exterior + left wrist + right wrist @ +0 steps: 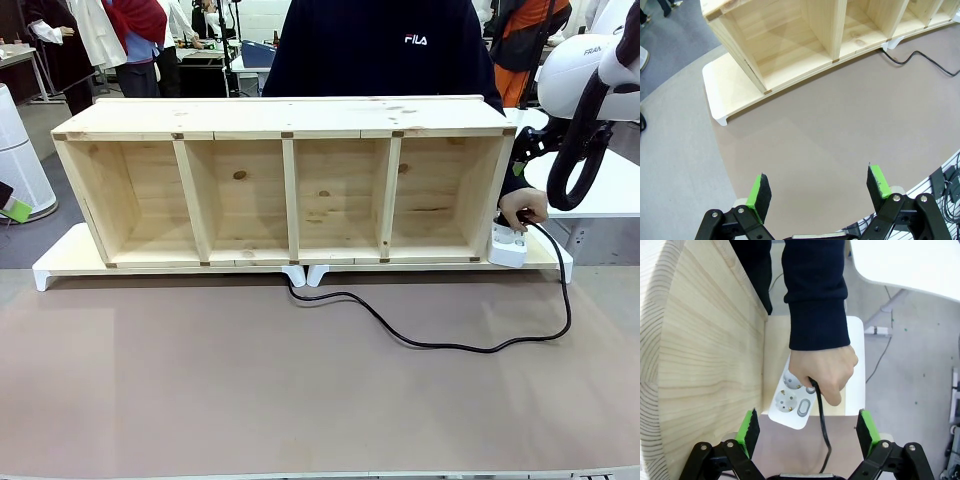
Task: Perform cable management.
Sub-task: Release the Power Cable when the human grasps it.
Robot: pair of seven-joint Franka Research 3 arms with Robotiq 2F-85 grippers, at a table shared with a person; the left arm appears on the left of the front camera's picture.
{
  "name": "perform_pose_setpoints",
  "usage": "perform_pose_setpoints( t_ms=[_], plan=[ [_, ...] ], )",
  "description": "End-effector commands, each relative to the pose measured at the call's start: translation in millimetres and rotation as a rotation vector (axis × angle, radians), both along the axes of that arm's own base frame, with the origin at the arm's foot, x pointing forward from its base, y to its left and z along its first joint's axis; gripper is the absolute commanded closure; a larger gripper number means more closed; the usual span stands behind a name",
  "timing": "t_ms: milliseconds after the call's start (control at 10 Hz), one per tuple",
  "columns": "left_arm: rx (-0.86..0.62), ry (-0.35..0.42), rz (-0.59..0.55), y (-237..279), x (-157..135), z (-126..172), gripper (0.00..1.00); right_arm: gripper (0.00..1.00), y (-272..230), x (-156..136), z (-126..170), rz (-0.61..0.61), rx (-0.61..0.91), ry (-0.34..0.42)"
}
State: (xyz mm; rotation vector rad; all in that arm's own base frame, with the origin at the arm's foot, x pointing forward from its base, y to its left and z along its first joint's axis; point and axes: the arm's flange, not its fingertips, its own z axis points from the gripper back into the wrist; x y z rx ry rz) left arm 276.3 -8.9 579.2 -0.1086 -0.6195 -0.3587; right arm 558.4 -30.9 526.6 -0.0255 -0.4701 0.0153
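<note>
Two grippers shown, both spread wide and empty. Left gripper (819, 192), lower centre of the left wrist view: green pads (758, 196) far apart, nothing between them, hovering above the bare brown table mat (840, 120). Right gripper (804, 432), bottom edge of the right wrist view: jaws fully released, grasping nothing, poised above the white power strip (792, 405) without touching it.

Cable (420, 335), black and thin, lying loose on the mat in the front view: starting at the gap between the two white risers (60, 265) under the shelf at lower centre, snaking rightward in a shallow curve, looping at the right of the frame and rising to the power strip (507, 245). Plug end covered by the person's hand (522, 207), pressed into the strip at centre of the right wrist view (822, 372); dark sleeve (815, 295) descending from the top of that frame. Cable (824, 430) running down between the right gripper's fingers toward the bottom edge.

Wooden shelf (290, 190) lying on its side atop the risers, four open compartments facing the camera, filling the upper half of the front view. End panel of the shelf (700, 350) occupying the left side of the right wrist view, just beside the strip. Short stretch of cable (920, 55) seen at upper right of the left wrist view, well apart from the left gripper.
</note>
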Motion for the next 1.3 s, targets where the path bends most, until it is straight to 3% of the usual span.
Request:
perform_pose_setpoints(
  t_ms=[0,1200],
  plan=[
    [-0.007,0.01,0.005,0.4,-1.8,-0.5,0.0,0.0,-0.7,-0.6,-0.7,-0.002,0.001,0.005],
    [-0.007,0.01,0.005,0.4,-1.8,-0.5,0.0,0.0,-0.7,-0.6,-0.7,-0.002,0.001,0.005]
  ],
)
